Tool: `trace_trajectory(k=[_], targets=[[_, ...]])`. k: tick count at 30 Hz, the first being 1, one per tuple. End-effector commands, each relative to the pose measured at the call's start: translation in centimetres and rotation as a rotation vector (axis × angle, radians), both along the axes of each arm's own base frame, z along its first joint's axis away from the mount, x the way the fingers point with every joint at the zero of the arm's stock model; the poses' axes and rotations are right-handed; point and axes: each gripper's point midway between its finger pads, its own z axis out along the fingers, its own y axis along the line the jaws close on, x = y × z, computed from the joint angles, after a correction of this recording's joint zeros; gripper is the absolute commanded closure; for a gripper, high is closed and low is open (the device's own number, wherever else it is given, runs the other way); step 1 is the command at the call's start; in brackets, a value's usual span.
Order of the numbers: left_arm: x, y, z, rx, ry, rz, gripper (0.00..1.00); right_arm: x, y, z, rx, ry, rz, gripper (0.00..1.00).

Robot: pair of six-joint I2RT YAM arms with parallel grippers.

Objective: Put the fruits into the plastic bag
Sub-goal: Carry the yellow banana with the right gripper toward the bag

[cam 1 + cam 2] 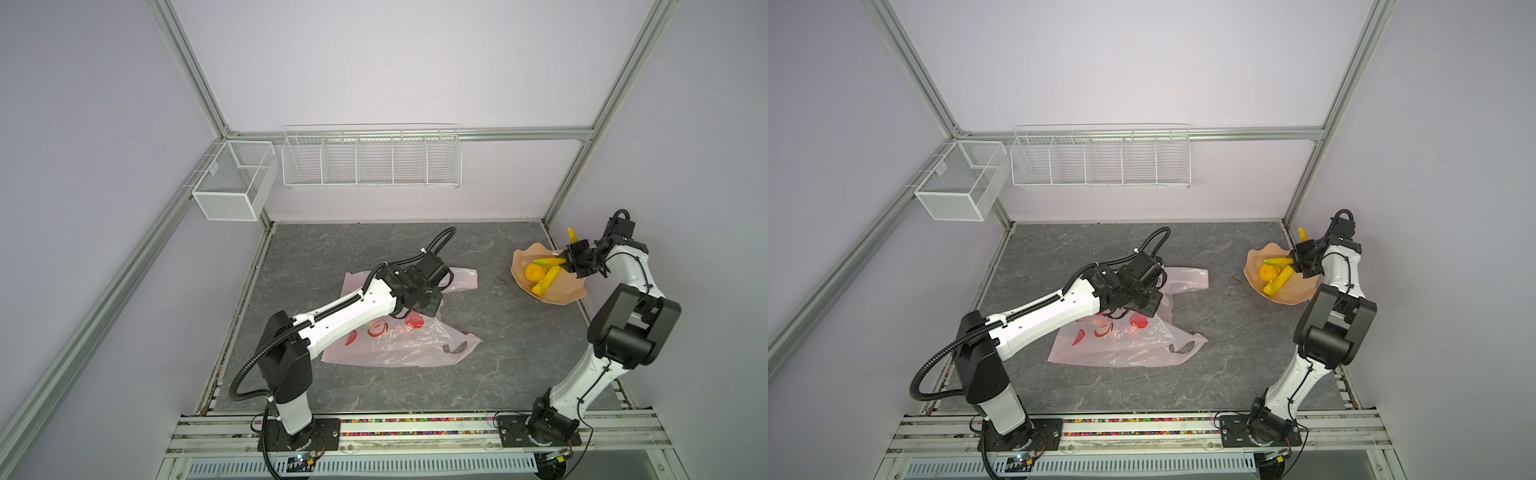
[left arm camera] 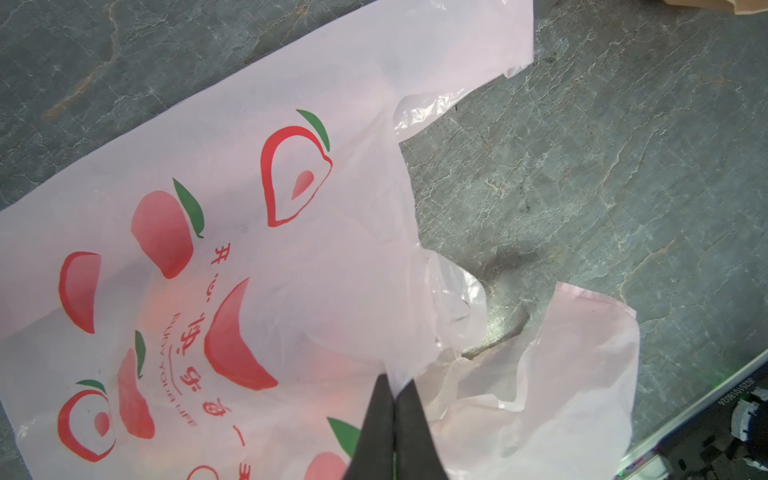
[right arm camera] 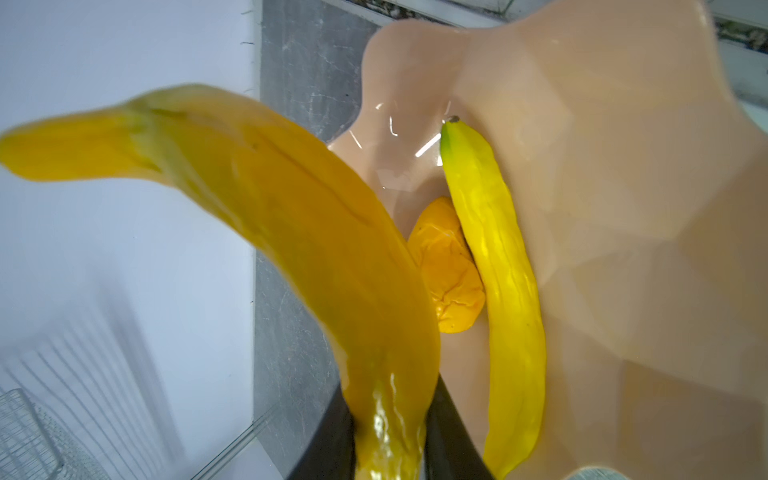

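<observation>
Plastic bag: lying at table centre; left gripper pinching its rim, jaws together.
Banana: hanging in right gripper's narrow clamp, above plate at bag's 2 o'clock; orange lying there.

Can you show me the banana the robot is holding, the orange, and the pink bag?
banana [image 3: 299, 232], right wrist view, middle of its curved body.
orange [image 1: 534, 273], in a top view, its top surface.
plastic bag [image 2: 332, 270], left wrist view, printed front panel.
</observation>
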Motion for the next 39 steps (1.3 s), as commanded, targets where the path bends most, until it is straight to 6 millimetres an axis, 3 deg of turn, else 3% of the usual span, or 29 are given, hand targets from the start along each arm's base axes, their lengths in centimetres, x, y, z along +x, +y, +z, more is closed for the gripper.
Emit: trace_trajectory(k=[1, 11, 19, 24, 32, 39], targets=[[0.3, -0.2, 0.4, 0.011, -0.015, -0.007, 1.00, 0.5, 1.0, 1.6, 0.031, -0.088, 0.022, 0.80], [0.4, -0.4, 0.7, 0.011, -0.022, -0.011, 1.00, -0.8, 3.7, 3.8, 0.072, -0.228, 0.109, 0.81], [0.5, -0.4, 0.9, 0.013, -0.026, -0.019, 1.00, -4.0, 7.5, 6.1, 0.088, -0.341, 0.253, 0.82], [0.6, -0.5, 1.1, 0.013, -0.029, -0.024, 1.00, -6.5, 9.9, 6.3, 0.100, -0.373, 0.331, 0.82], [0.6, -0.6, 1.3, 0.014, -0.030, -0.027, 1.00, -10.7, 14.7, 4.0, 0.114, -0.324, 0.450, 0.83], [0.6, -0.6, 1.2, 0.019, -0.027, -0.031, 1.00, -13.7, 19.4, 0.3, 0.093, -0.225, 0.615, 0.82]])
